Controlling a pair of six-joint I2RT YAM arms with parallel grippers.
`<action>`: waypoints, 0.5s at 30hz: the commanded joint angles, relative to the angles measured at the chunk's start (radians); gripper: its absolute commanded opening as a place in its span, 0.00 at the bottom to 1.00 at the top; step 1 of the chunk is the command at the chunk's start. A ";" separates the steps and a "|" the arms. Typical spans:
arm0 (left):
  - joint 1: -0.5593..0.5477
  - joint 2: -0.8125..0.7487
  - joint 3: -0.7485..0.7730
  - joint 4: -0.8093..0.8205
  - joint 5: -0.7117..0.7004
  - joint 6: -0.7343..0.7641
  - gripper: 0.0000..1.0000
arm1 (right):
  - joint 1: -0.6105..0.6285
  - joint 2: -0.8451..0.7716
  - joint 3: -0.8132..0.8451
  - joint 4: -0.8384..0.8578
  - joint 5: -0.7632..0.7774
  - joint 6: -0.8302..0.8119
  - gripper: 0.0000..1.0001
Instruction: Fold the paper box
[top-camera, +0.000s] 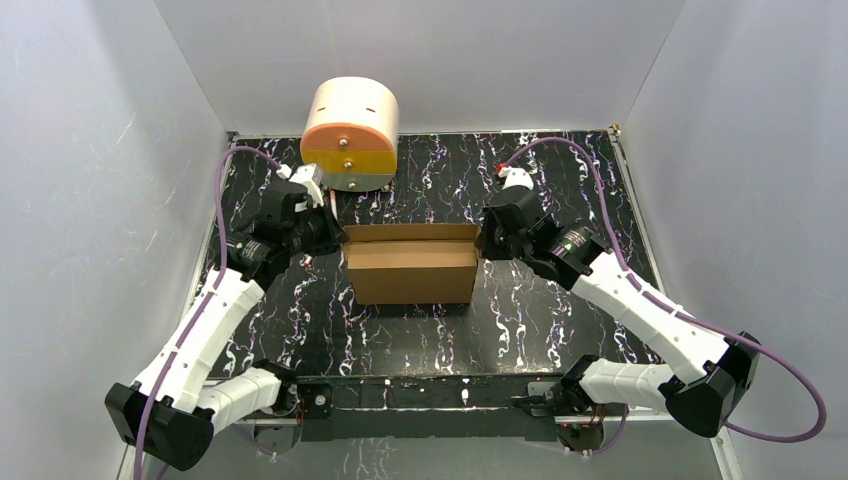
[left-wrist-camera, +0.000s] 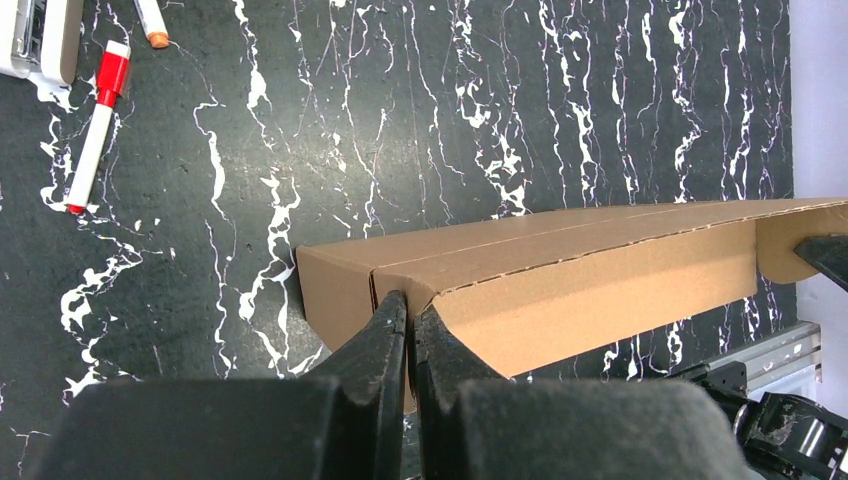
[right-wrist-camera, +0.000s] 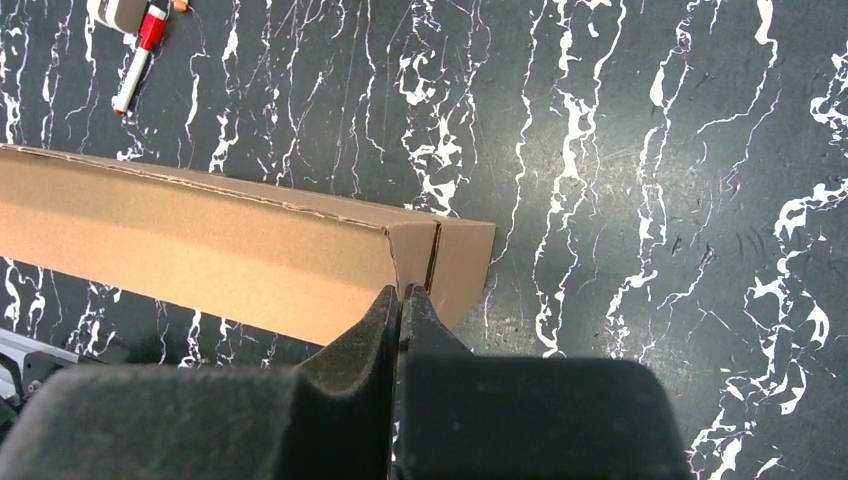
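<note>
Now, box (top-camera: 410, 270) stood nearly folded; both claws were closed
left claw (left-wrist-camera: 408, 310) at nine o'clock, right claw (right-wrist-camera: 400, 298) at three; cardboard seemed light, stiff; grip end walls.

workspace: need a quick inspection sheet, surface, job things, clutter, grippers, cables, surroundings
surface: black marbled table, white veins
job's things: paper box, brown cardboard, mid-table, partly folded
clutter: cream cylinder at far edge; red-capped marker lying on the surface
grippers: left gripper shut, tips at the box's left end; right gripper shut, tips at its right end
cables: purple cable looping along each arm
surroundings: white walls on three sides
</note>
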 joint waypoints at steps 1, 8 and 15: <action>-0.022 -0.016 -0.015 0.005 0.052 -0.044 0.00 | 0.017 -0.009 -0.015 0.058 -0.022 0.028 0.00; -0.027 -0.024 -0.038 0.012 0.045 -0.047 0.00 | 0.039 0.004 -0.032 0.047 -0.015 -0.005 0.00; -0.031 -0.038 -0.058 0.024 0.035 -0.058 0.00 | 0.070 -0.015 -0.065 0.038 0.033 0.015 0.00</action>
